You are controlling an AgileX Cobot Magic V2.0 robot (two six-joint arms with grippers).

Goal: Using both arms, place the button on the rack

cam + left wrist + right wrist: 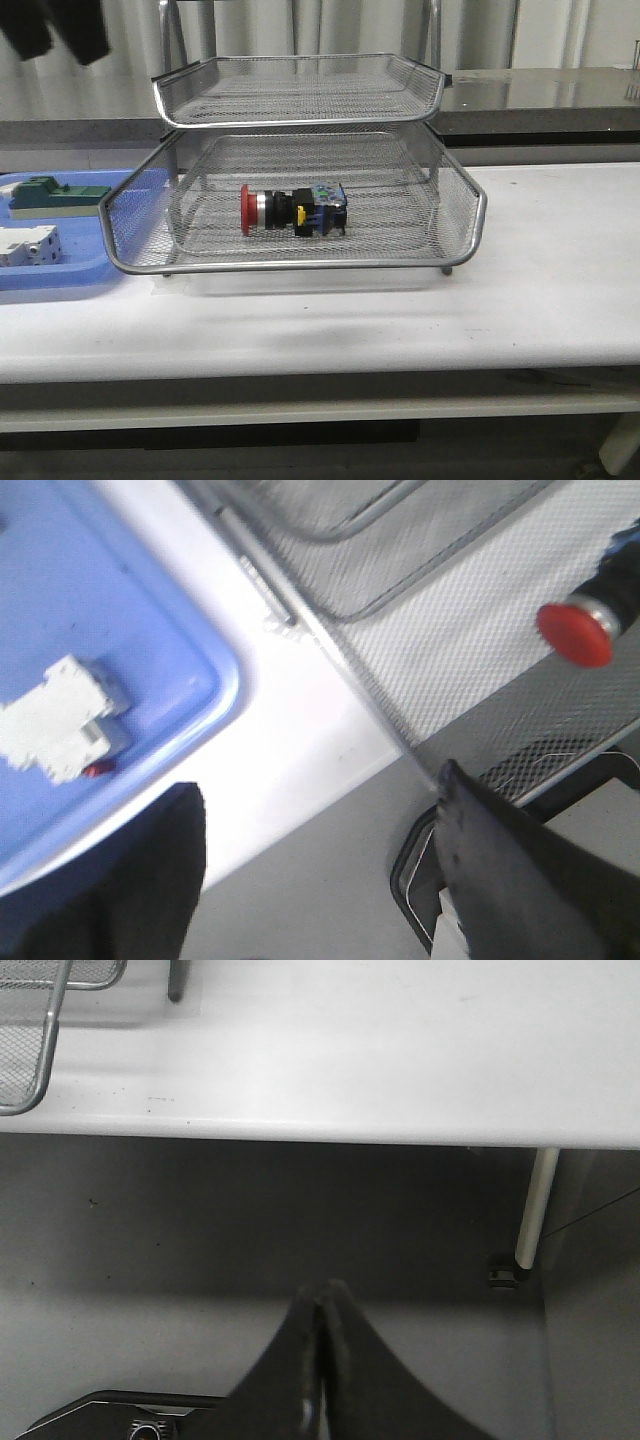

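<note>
The button (291, 210) lies on its side in the rack's (300, 265) lower tray — left end effector (320, 870) spread wide, right end effector (320, 1360) clenched on nothing.

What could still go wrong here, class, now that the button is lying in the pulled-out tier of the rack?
1. The button lies on its side on the mesh, so a jolt to the rack might roll it.
2. The left hand hangs open high to the left of the rack and could catch the wire on moving.
</note>
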